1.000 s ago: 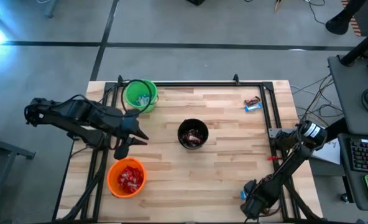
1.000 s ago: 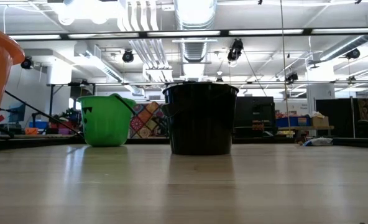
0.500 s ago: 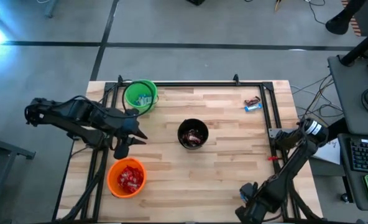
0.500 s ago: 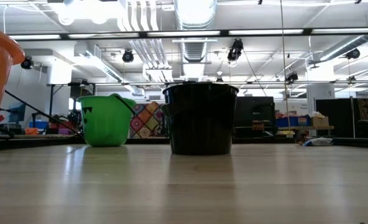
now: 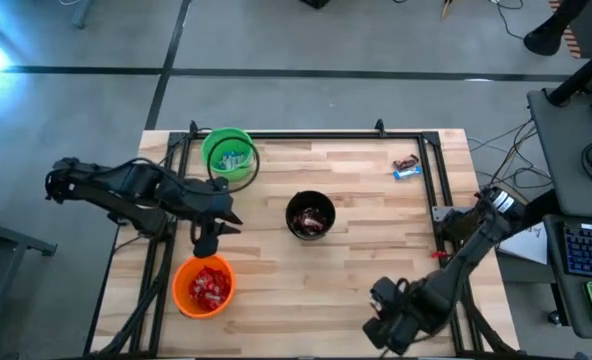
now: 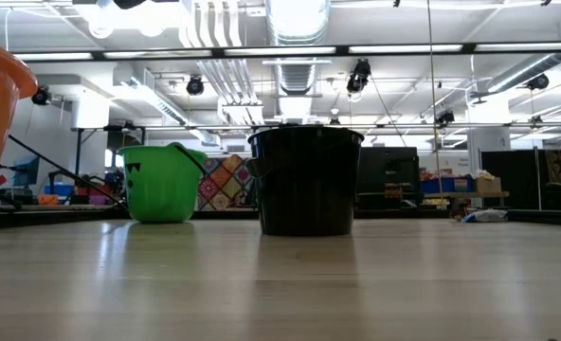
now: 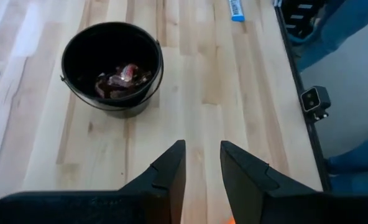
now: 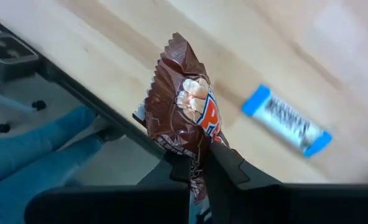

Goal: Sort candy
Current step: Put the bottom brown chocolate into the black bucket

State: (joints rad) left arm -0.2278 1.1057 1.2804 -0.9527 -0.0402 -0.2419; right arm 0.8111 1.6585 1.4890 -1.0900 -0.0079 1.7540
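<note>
My right gripper (image 5: pixel 378 322) hangs over the table's near right part, shut on a dark brown wrapped candy (image 8: pixel 183 115). Below it a blue-and-white candy (image 8: pixel 286 122) lies flat on the wood. Another blue candy (image 5: pixel 406 173) and a brown one (image 5: pixel 408 161) lie at the far right. My left gripper (image 5: pixel 208 240) stands open above the table between the orange bucket (image 5: pixel 204 285) and the black bucket (image 5: pixel 310 215), nothing between its fingers (image 7: pixel 174 174). My right gripper pinches one crimped end of the brown candy's wrapper (image 8: pixel 195 155) between its two fingertips. The fingers come from above, slanting down. The candy sticks out beyond the fingertips, lifted clear of the table.
The green bucket (image 5: pixel 228 155) at the far left holds blue candy, the orange one red candy, the black one (image 7: pixel 112 68) dark candy. A black metal frame (image 5: pixel 438 190) runs along the table's edges. Bare wood lies between the black bucket and the right edge.
My right gripper has risen from the table's near right corner and gone toward the left edge, tipping as it went, with the brown candy lifted clear. The blue candy beside it has stayed on the table.
</note>
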